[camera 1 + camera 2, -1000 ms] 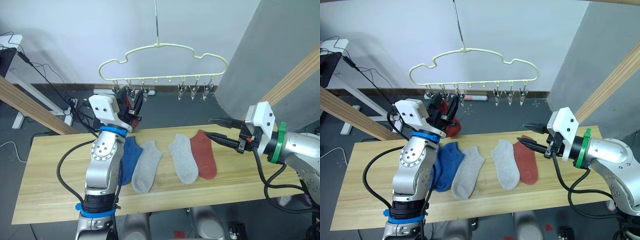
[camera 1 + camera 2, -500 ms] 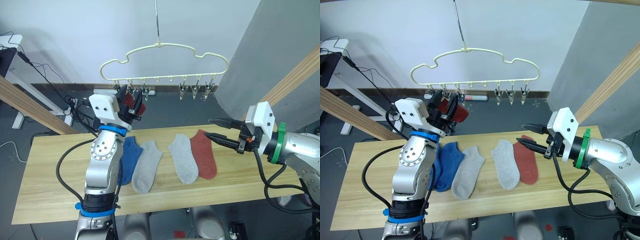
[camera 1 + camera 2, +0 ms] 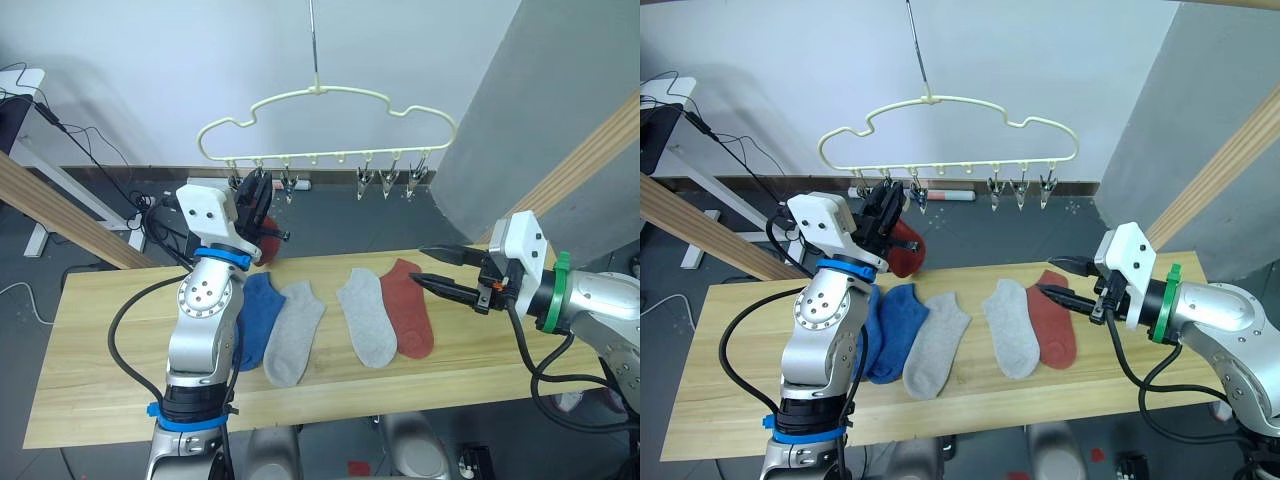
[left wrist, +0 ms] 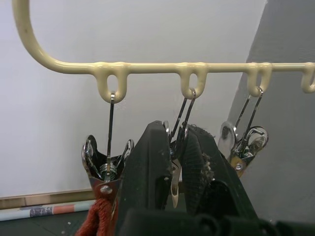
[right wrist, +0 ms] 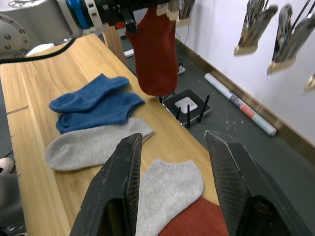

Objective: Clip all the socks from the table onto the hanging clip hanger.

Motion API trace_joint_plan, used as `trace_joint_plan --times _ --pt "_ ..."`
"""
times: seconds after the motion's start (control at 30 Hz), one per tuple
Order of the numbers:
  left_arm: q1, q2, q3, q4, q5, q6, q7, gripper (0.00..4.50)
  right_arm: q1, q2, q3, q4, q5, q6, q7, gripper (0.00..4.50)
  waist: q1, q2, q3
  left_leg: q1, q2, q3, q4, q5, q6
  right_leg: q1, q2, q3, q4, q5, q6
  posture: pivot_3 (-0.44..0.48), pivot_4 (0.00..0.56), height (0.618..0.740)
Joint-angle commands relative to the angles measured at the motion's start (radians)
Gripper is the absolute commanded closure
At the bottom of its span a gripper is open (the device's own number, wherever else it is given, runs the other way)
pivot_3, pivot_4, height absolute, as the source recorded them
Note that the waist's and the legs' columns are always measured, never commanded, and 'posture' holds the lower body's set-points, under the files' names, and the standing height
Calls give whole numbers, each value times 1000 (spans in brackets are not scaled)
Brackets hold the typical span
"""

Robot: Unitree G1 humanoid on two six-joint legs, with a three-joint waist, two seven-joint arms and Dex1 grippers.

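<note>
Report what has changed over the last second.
The left hand closed its gripper at the clip hanger, and the red sock now hangs from the end clip beside that hand. The right hand, open, drifted slightly to the robot's right. The socks lying on the table and the hanger stayed put.

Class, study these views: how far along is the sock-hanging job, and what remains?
Done: one hanging red sock dangles from the end clip of the clip hanger. In hand: no sock; the left gripper sits at the next clip, and the right gripper hovers open. Left: five on the table, namely two blue socks, two grey socks and a red sock.
</note>
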Motion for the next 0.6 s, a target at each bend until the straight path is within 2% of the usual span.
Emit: trace_joint_plan --times 0.03,0.1,0.17,0.2,0.3,0.4,0.6 --pt "6 18 10 -43 5 -9 -5 4263 56 7 6 -24 -62 18 -80 1513 0 0 0 0 0 0 0 0 0 0 0 0 0 0 0 -263 390 740" --pt "10 29 11 -50 3 -6 -13 4263 125 30 51 -46 -122 28 -146 814 1 0 0 0 0 0 0 0 0 0 0 0 0 0 0 -258 395 740" --pt "16 37 12 -58 -3 3 -20 4263 176 109 127 -34 -232 42 -295 123 1 0 1 0 0 0 0 0 0 0 0 0 0 0 0 -259 397 740" --pt "18 39 11 -60 -6 6 -22 4263 186 140 152 -28 -264 48 -341 0 1 0 1 0 1 0 -1 0 0 0 0 0 0 0 0 -259 397 740" --pt "20 44 10 -63 -13 12 -28 4263 200 230 234 13 -357 19 -426 0 -3 3 6 0 0 2 0 0 0 -1 0 3 0 0 1 -259 397 740" --pt "16 44 7 -65 -26 20 -42 4263 200 371 343 155 -490 -73 -551 0 -8 2 6 1 1 1 0 0 -1 -1 1 2 0 0 2 -259 398 740" --pt "8 37 5 -68 -39 38 -56 4263 148 540 352 364 -584 -163 -655 0 -21 4 8 1 1 2 -1 0 -1 -1 0 2 -1 0 2 -246 396 740"
